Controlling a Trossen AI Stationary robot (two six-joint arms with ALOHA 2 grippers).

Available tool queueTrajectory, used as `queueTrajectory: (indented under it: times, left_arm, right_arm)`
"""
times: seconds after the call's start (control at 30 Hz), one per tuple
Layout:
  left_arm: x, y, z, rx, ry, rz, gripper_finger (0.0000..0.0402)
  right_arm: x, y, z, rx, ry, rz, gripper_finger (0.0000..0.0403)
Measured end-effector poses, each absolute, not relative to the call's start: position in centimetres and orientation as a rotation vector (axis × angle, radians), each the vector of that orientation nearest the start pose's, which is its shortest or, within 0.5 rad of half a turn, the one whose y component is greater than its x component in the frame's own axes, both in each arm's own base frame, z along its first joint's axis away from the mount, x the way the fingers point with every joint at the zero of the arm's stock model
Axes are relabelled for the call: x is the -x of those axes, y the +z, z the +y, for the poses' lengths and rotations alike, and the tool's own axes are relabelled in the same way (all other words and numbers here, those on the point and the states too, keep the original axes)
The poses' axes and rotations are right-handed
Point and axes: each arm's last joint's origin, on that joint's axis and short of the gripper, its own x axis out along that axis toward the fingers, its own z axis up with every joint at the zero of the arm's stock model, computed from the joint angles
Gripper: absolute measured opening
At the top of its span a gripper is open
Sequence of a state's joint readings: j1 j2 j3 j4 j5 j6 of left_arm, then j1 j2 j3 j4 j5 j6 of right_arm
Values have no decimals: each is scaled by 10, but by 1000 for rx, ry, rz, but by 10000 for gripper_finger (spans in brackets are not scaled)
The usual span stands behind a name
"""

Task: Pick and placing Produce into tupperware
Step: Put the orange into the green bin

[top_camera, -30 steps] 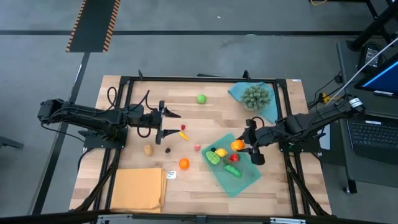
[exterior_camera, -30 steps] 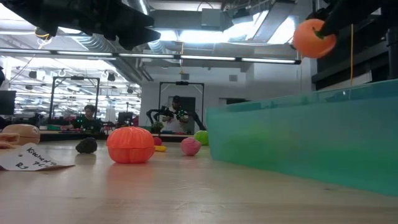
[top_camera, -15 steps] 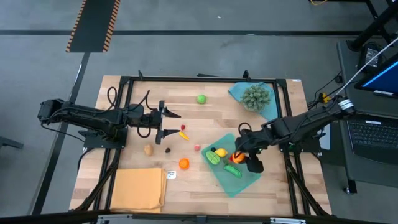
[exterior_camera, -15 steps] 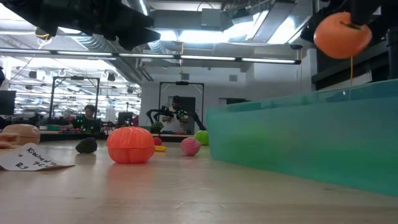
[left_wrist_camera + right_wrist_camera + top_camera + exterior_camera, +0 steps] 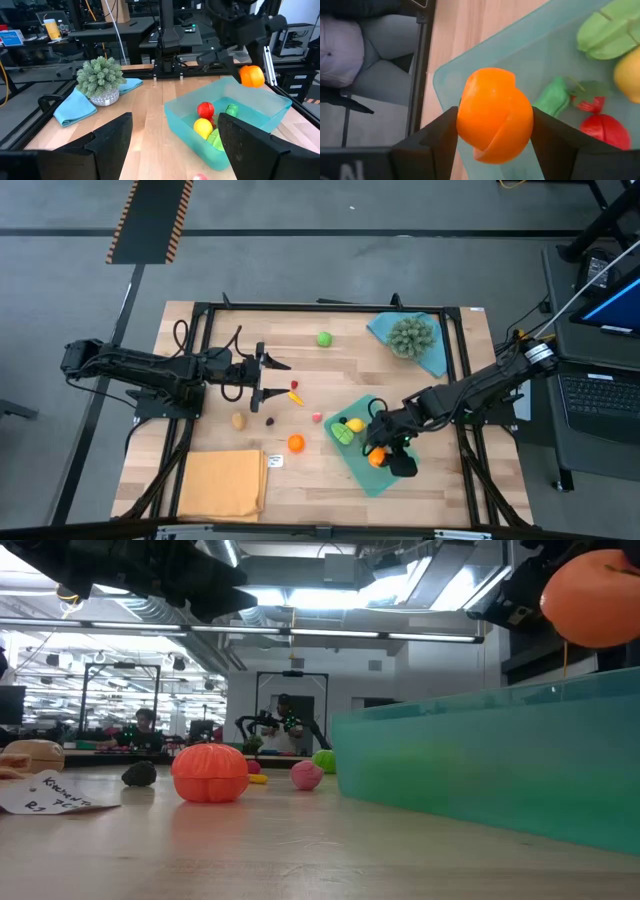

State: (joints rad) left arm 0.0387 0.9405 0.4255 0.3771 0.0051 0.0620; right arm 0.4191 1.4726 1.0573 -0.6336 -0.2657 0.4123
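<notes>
My right gripper (image 5: 380,453) is shut on an orange toy fruit (image 5: 494,116) above the near part of the teal container (image 5: 376,481). In the container lie a yellow piece (image 5: 355,425), green pieces (image 5: 343,436) and red ones (image 5: 606,131). On the table to its left lie an orange piece (image 5: 296,443), a pink one (image 5: 317,417), a dark one (image 5: 269,420), a tan one (image 5: 238,420), a red one, a yellow one (image 5: 295,392) and a green ball (image 5: 324,338). My left gripper (image 5: 272,378) is open and empty at the table's left middle. My right gripper pinches the orange fruit by two opposite sides (image 5: 462,120) between its two fingers (image 5: 432,145). The fingers slant down from the table's right. The fruit is lifted clear and shows above the container's rim (image 5: 480,705) in the low view.
A spiky grey-green plant (image 5: 411,335) stands on a blue cloth (image 5: 432,358) at the far right. An orange-yellow cloth (image 5: 222,483) lies at the near left, with a paper label (image 5: 275,461) beside it. Black rails (image 5: 320,307) frame the table.
My right gripper has carried the orange fruit toward the table's near edge and slightly left, from over the container's far right side to over its near part. It stays shut on the fruit.
</notes>
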Motion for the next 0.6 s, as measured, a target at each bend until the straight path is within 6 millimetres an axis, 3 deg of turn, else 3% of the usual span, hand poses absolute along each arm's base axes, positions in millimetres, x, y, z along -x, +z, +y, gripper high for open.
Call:
queueTrajectory:
  times: [0.6]
  left_arm:
    - [-203,235,7,-55,28,142,286]
  right_arm:
    - [-283,202,143,-326,459,1250,216]
